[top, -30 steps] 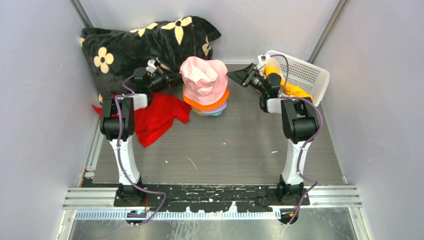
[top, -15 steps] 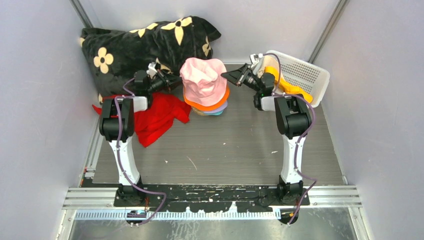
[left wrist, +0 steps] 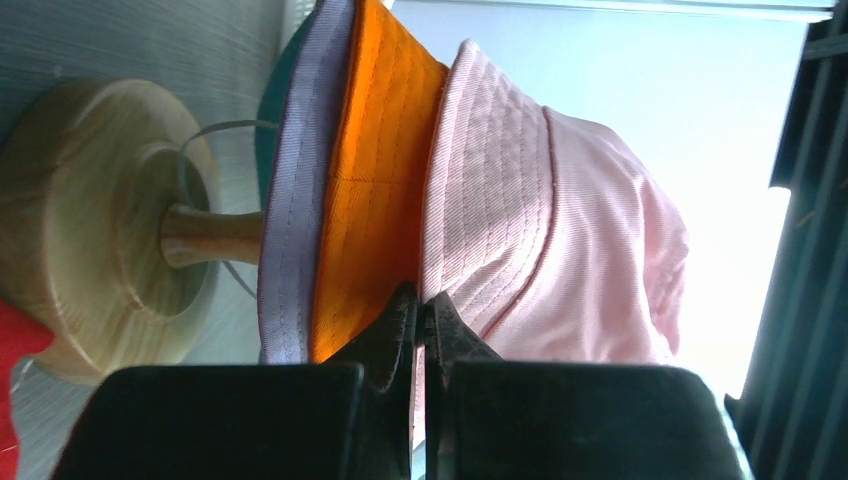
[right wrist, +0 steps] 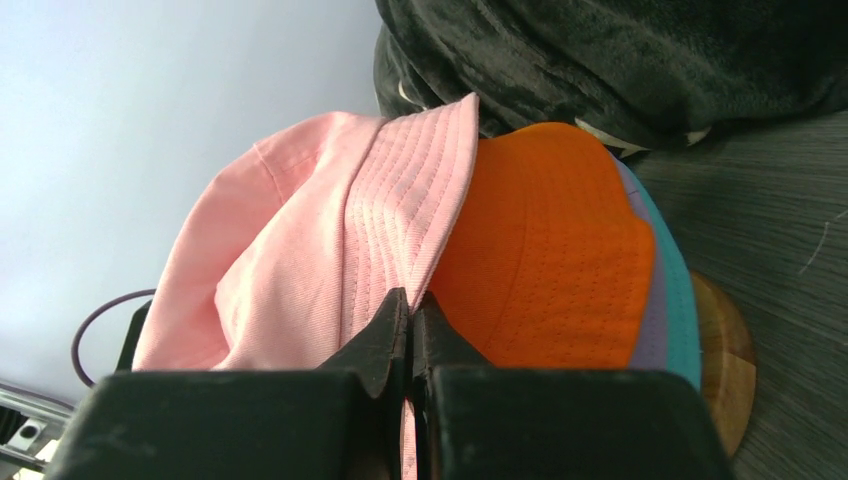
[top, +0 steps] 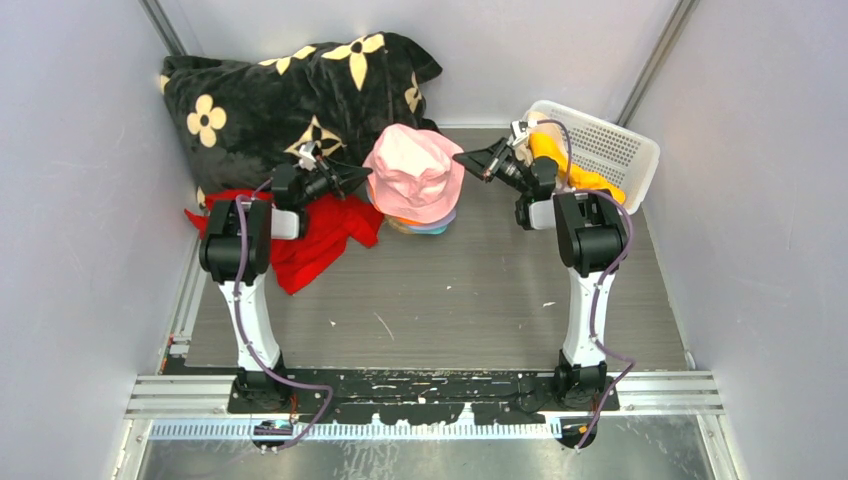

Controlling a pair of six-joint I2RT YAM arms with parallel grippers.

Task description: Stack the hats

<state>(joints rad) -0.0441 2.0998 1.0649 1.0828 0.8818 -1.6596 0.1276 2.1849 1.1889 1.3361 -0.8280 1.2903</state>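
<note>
The left tool (left wrist: 420, 305) and right tool (right wrist: 410, 305) each pinch the stitched, ridged brim of the pink hat (top: 413, 175). Beneath lies the orange hat (right wrist: 540, 250).

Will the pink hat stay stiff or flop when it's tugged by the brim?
Probably floppy: the pink hat sags and creases. Likely light, being thin stitched cloth. Tugging may drag the orange hat touching it.

Bright, even, diffuse light in top view; faint soft shadows on table (top: 450, 300). Sharp, with slight wide-angle bend at edges. Left wrist view: blown-out white glare behind pink hat (left wrist: 560, 230), far side washed out. Right wrist view: evenly lit, sharp on hat; blanket (right wrist: 620, 60) dark with little detail.
</note>
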